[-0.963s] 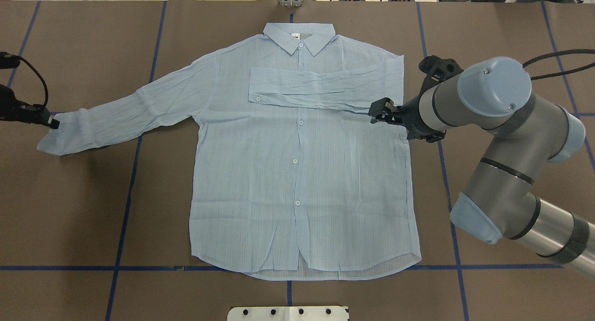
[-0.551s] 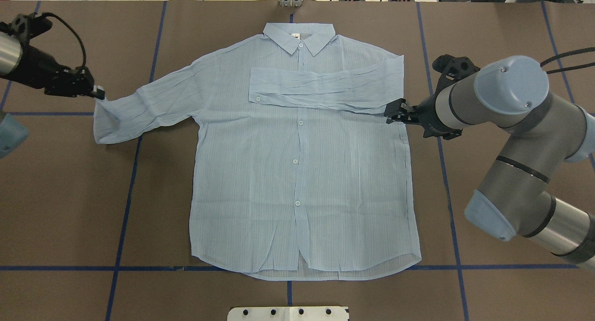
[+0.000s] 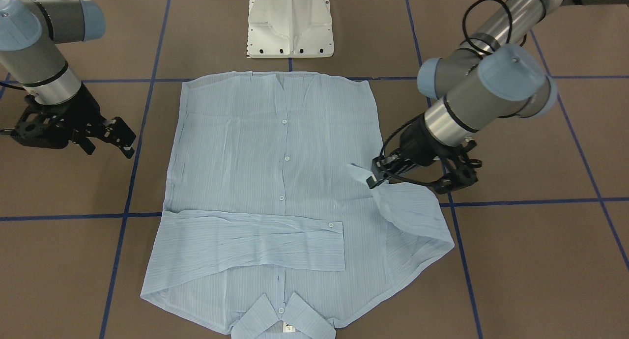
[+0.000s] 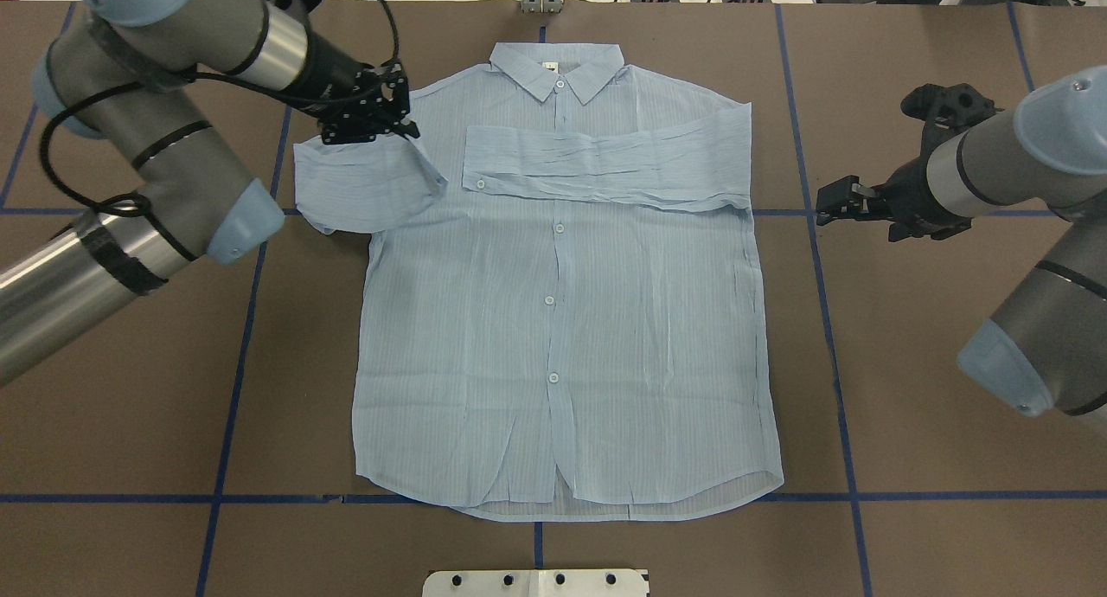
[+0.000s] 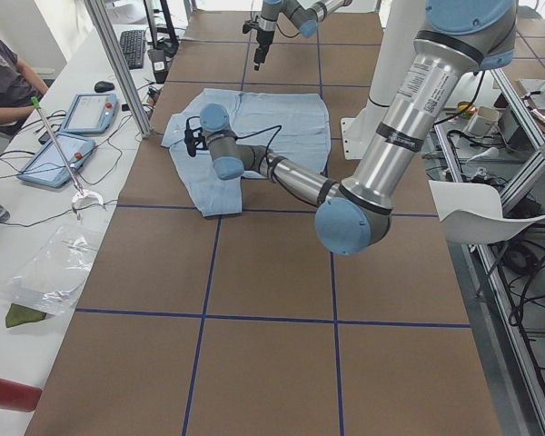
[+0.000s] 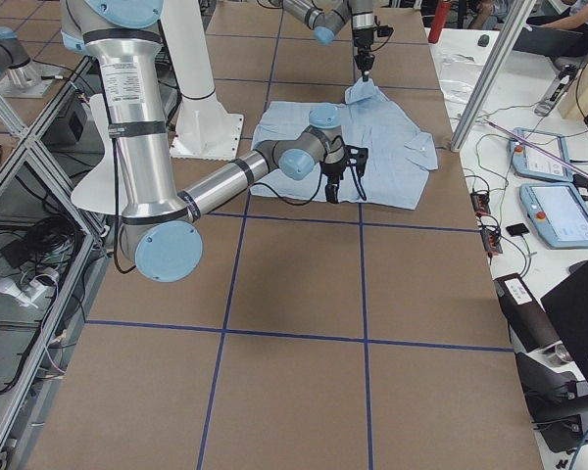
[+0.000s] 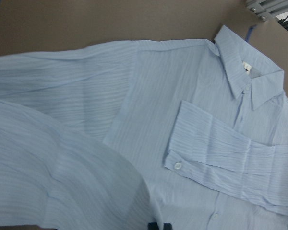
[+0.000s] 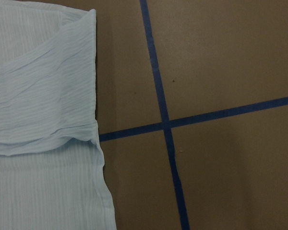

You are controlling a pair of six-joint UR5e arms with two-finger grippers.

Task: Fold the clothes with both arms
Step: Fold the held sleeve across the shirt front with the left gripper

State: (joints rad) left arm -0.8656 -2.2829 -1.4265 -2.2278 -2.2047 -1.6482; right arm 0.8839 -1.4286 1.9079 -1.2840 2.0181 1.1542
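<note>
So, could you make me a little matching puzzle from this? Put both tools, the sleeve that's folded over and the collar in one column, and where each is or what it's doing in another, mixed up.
1. left tool
2. right tool
3. folded sleeve
4. collar

A. lies flat across the shirt
B. at the end farthest from the white pedestal
C. pinches the other sleeve's cuff, lifted
D. off the shirt, over bare table, holding nothing

Pairs: 1-C, 2-D, 3-A, 4-B.
</note>
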